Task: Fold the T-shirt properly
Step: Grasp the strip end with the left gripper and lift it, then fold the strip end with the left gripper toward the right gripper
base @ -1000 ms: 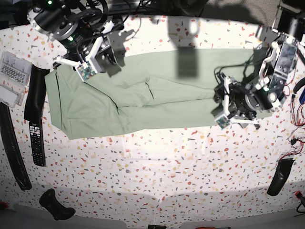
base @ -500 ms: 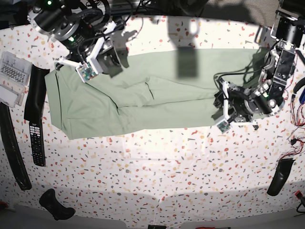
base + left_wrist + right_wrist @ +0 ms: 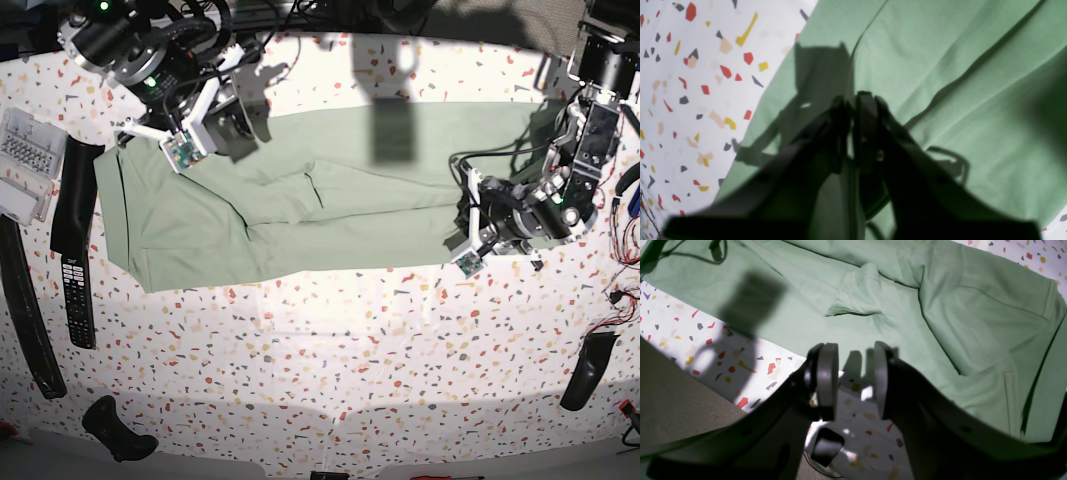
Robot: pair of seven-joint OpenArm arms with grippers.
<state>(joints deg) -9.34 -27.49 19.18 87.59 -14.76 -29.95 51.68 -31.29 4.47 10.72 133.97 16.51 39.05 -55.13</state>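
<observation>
T-shirt [image 3: 300,195]: flat on speckled worktop [image 3: 330,360], folded into a long band; long axis runs left-right in base view, sleeve end at that view's left.
Left tool [image 3: 853,103]: jaws nearly closed, holding nothing, above the T-shirt fabric near its edge.
Right tool [image 3: 851,373]: jaws partly apart, holding nothing, over the worktop just beside the T-shirt edge.

T-shirt [image 3: 330,205] hem beneath left tool [image 3: 853,100]
</observation>
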